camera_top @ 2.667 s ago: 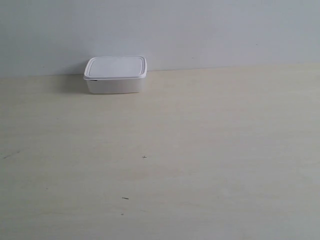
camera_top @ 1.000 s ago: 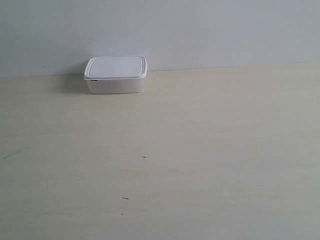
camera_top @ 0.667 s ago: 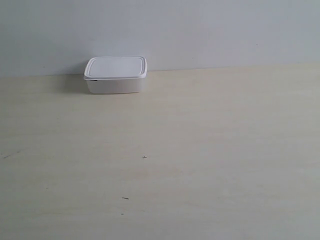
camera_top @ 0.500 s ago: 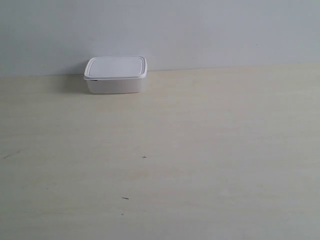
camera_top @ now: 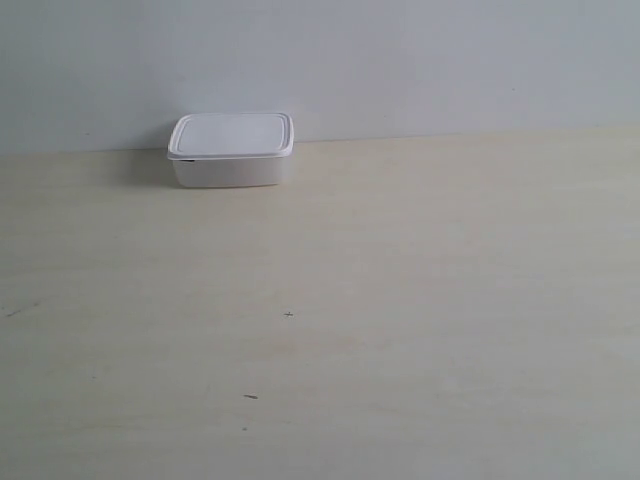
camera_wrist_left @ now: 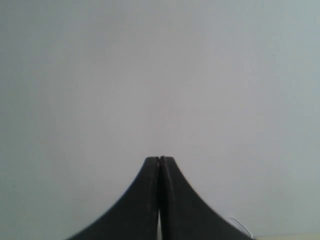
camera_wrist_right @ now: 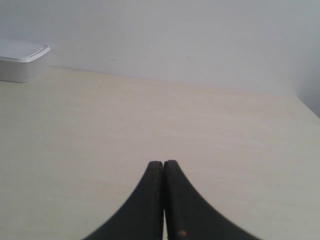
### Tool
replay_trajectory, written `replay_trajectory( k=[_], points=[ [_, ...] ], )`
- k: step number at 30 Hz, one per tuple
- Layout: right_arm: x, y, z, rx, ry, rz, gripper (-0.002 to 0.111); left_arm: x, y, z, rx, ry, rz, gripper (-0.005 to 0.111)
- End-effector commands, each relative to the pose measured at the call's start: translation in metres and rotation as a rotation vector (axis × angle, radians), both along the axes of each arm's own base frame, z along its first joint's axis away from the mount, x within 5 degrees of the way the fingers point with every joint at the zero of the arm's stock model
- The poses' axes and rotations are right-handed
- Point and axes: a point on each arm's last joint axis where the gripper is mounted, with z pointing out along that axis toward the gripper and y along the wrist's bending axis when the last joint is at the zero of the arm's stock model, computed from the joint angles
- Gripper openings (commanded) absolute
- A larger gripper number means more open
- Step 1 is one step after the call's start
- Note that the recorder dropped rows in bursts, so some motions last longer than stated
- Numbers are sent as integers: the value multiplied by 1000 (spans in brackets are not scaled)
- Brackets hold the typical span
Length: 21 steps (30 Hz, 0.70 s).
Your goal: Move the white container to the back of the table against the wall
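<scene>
The white container [camera_top: 231, 149], lid on, sits at the back of the table [camera_top: 400, 300], left of centre, with its rear edge at the grey-white wall [camera_top: 400, 60]. The right wrist view catches its corner [camera_wrist_right: 20, 61] far off beside the wall [camera_wrist_right: 175, 35]. My right gripper [camera_wrist_right: 163, 163] is shut, empty, above bare table [camera_wrist_right: 150, 120]. My left gripper [camera_wrist_left: 159, 159] is shut too, with nothing in it, and faces only plain wall [camera_wrist_left: 160, 75]. Neither arm shows in the exterior view.
A few tiny dark specks [camera_top: 289, 315] mark the pale wood-grain top. The rim of the white container's lid shows beside the left fingers. In the right wrist view the table's side edge [camera_wrist_right: 307, 107] runs off at the far end.
</scene>
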Motion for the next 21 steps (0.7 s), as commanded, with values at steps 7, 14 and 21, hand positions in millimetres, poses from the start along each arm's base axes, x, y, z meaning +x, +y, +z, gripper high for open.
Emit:
replay_trajectory(
  k=[7, 14, 21],
  points=[
    [0, 0, -1, 2, -4, -5, 0, 0, 0, -1, -2, -2, 3, 0],
    [0, 0, -1, 2, -4, -5, 0, 4, 8, -20, -74, 211, 73, 0],
    [0, 0, -1, 2, -4, -5, 0, 4, 13, -35, -101, 377, 136, 0]
  ],
)
